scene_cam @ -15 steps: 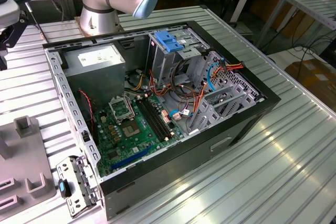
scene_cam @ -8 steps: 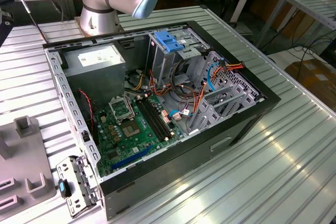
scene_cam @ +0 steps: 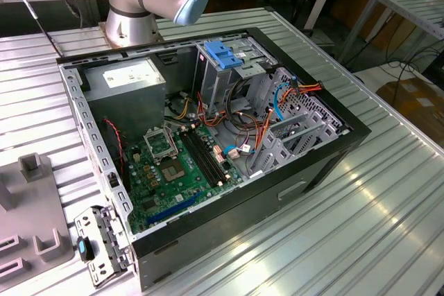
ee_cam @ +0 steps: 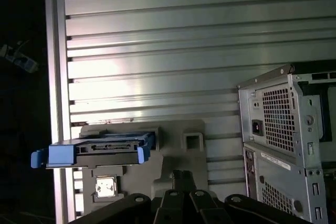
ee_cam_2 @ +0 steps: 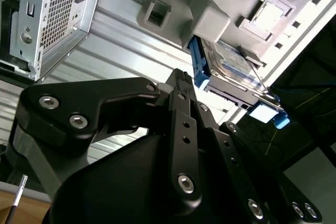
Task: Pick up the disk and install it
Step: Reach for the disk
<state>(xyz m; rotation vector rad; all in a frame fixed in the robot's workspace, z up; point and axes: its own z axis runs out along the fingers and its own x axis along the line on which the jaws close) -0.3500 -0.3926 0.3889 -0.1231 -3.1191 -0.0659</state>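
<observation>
Close beneath the wrist cameras, the gripper [ee_cam: 181, 174] hangs with its jaws drawn together on nothing, near the grey holder [ee_cam: 170, 132]. Just beyond, the disk [ee_cam: 94, 148] stands on edge in that holder, connector side up, probably so its blue rails stay free for grasping. Farther off, on the ribbed table [scene_cam: 361, 213], the computer case [scene_cam: 229, 223] lies open on its side, leaving its drive cage [scene_cam: 215, 81] reachable from above.
</observation>
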